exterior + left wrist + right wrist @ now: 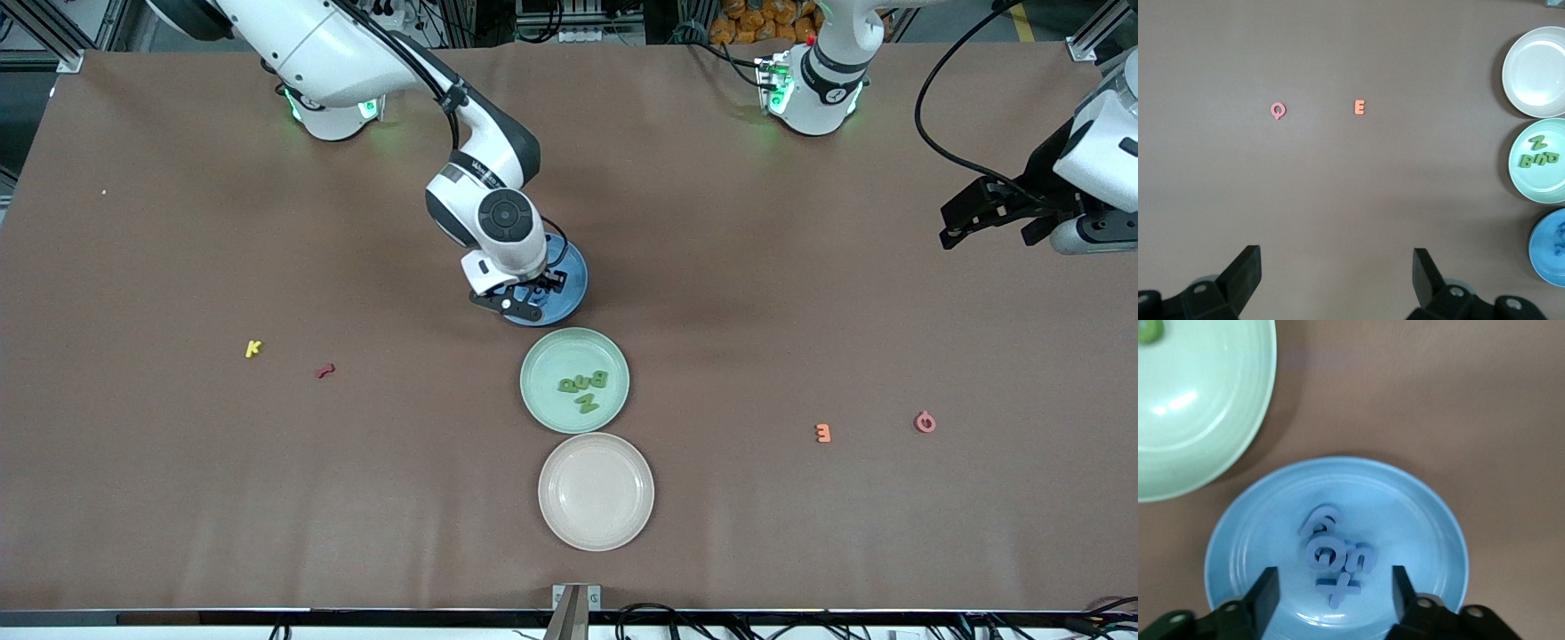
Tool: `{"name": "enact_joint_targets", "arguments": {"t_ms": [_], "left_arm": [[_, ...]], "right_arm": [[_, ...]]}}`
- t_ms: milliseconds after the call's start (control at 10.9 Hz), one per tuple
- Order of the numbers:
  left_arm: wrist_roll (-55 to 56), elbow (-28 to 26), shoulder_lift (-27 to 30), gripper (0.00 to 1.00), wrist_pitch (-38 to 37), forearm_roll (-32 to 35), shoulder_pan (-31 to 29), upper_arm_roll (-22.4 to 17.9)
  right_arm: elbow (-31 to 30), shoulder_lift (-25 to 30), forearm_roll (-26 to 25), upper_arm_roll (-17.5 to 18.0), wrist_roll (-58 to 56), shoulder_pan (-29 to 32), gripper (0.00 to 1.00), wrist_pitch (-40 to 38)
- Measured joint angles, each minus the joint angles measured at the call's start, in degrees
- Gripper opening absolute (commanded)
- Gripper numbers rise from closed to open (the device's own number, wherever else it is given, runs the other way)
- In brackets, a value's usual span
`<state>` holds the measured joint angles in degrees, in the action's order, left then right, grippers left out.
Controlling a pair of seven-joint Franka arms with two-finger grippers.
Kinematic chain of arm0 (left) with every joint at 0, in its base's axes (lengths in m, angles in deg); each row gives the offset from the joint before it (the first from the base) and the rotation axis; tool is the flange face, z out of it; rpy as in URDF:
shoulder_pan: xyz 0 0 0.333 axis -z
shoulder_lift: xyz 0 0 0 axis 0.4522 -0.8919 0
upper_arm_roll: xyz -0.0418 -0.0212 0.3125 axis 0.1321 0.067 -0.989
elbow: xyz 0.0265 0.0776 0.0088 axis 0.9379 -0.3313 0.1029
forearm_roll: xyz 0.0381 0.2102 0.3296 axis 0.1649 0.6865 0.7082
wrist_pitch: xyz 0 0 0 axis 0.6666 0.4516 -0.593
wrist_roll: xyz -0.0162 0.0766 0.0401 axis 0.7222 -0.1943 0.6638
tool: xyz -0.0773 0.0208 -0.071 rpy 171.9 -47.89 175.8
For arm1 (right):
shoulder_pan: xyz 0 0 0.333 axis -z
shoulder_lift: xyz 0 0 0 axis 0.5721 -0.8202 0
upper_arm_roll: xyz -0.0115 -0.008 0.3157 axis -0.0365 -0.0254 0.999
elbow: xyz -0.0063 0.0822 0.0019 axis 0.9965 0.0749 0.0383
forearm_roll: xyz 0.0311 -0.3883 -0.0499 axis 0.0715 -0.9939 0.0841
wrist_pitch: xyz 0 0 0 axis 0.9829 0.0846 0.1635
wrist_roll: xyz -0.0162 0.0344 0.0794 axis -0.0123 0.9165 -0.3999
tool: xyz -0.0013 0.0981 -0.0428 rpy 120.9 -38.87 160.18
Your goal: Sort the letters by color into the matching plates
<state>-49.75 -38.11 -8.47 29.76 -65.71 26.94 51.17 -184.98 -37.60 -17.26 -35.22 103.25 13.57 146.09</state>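
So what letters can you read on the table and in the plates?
"K": yellow letter on the table.
"E": orange letter on the table.
"Q": pink letter on the table.
"Z": green letter in the green plate.
Red letter: too small to read.
Other green letters: jumbled, unsure.
Blue letters in the blue plate: piled up; only a plus sign is clear.
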Motion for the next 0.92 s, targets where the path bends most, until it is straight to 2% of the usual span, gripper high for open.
{"name": "enact_joint_targets", "arguments": {"t_ms": [276,644,736,920], "left_arm": [[0.00,0.01,-0.24,1.00,0.75,0.00,-0.03,-0.03],[-0.01,0.01,-0.84,1.00,2.56,0.00,0.08,0.01],[-0.01,0.01,-0.96,1.00,2.74,0.00,0.09,0.02],[-0.01,0.03,-1.02,1.00,2.79,0.00,0.11,0.05]], "right_arm": [[0.07,3.88,0.00,-0.05,-3.29,3.48,0.95,-3.01],[0.27,12.78,0.17,1.03,-16.73,13.13,0.93,-8.67],[0.28,15.02,0.36,1.07,-19.39,14.92,1.00,-9.41],[0.35,19.39,4.52,1.09,-24.91,18.54,1.00,-10.69]]}}
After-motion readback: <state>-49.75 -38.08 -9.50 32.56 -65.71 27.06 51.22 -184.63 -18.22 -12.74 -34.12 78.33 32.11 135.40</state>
